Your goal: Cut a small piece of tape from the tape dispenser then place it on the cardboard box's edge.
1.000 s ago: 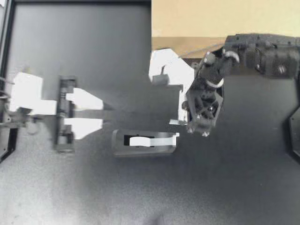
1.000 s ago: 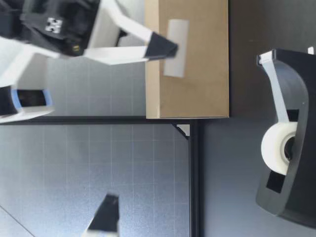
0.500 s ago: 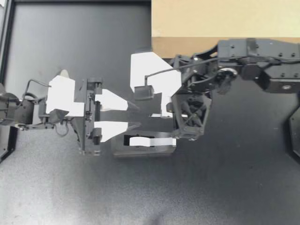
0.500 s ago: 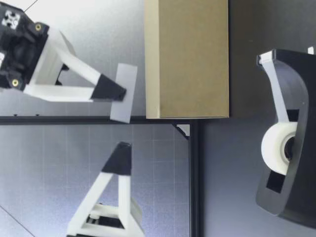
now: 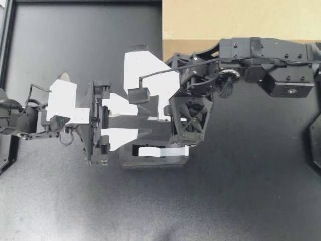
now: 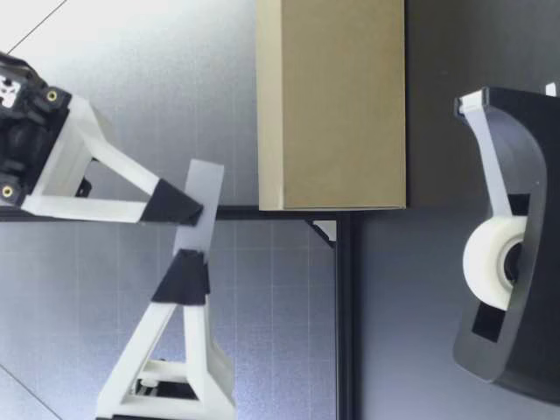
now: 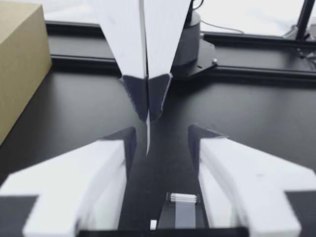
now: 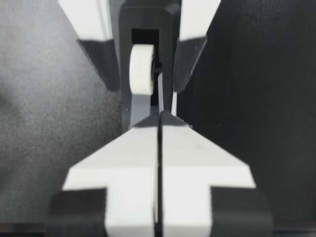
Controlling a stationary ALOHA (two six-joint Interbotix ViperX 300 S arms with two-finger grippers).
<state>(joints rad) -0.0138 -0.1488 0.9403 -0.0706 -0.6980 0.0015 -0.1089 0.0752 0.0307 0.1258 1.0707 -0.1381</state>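
The tape piece (image 6: 207, 184) was a pale translucent strip, pinched by the closed tips of our right gripper (image 5: 161, 113) above the matte black table (image 5: 241, 201), reaching between the spread, empty fingers of our left gripper (image 5: 148, 123); the table bore the tape dispenser (image 5: 155, 160) and cardboard box (image 5: 225, 20).

Mid-desk crowded: left tool (image 5: 145, 123) gaping, right tool (image 5: 159, 113) pinching tape strip (image 6: 206, 188) at its mouth, tape dispenser (image 5: 155, 153) below them. Right arm (image 5: 271, 55) spans mid-right. Cardboard box (image 5: 241, 22) blocks far right. Near desk (image 5: 241, 196) and far left: open passage.
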